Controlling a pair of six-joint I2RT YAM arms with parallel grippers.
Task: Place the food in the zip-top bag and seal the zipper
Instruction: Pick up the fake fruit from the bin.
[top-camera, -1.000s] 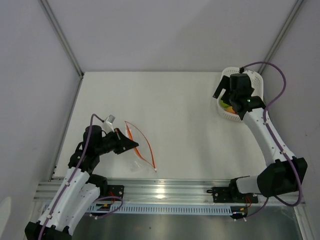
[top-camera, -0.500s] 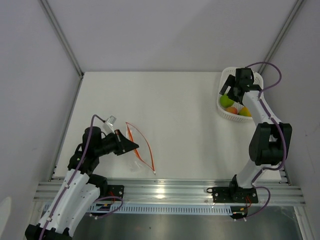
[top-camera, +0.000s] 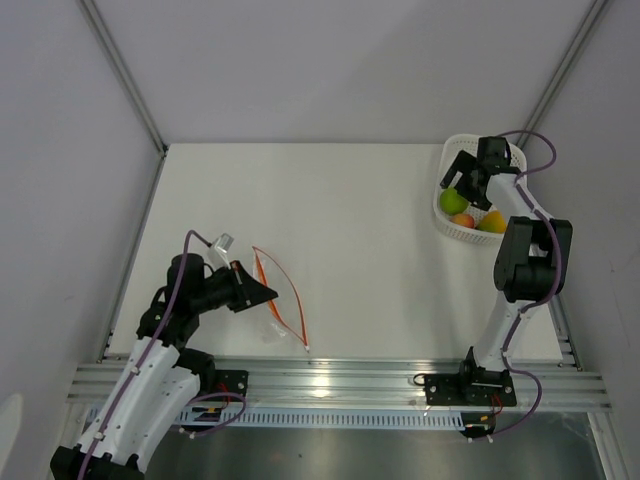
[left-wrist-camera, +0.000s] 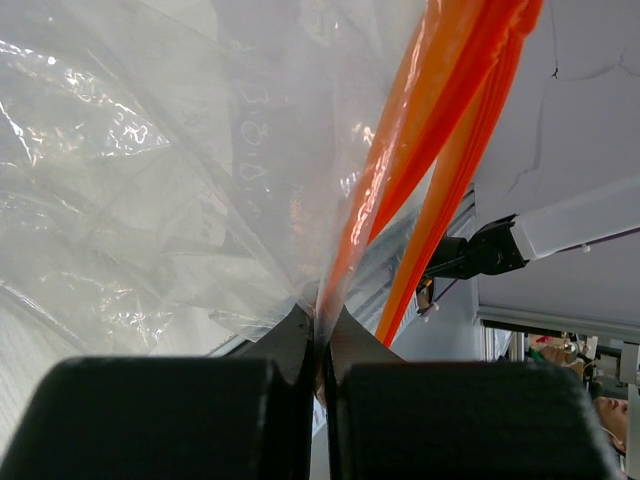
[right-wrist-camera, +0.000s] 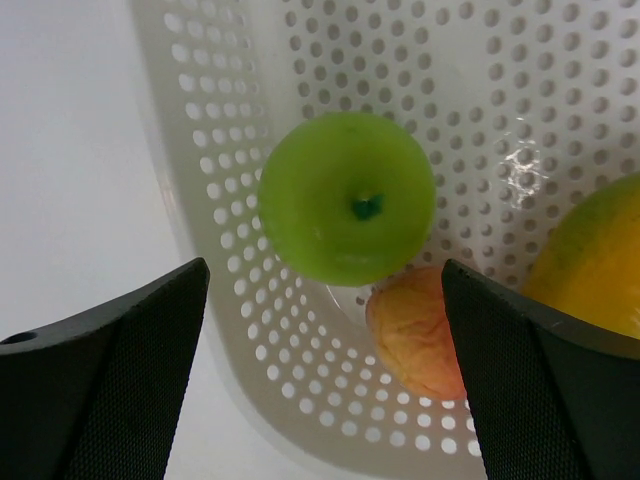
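First pick in hand: no fruit is bagged yet.
Your right end effector (top-camera: 461, 184) hangs open over the green toy apple (right-wrist-camera: 345, 198) in the basket (right-wrist-camera: 480, 90) at 2 o'clock. Your left end effector (left-wrist-camera: 318, 335) pinches the zip-top bag (left-wrist-camera: 130, 180) beside its zipper (left-wrist-camera: 420, 150) at 8 o'clock. Next, I judge, lower and close on the apple.

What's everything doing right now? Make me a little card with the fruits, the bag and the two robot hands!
Fruits: lime-green ball, red-orange piece and yellow-orange piece, all in the white basket
Bag: zip-top bag, no fruit showing inside
Zipper: zipper unsealed, its two strips spread apart
Left gripper: left gripper shut on the bag's edge by the zipper
Right gripper: right gripper open above the basket, holding nothing
Job so far: nothing bagged yet
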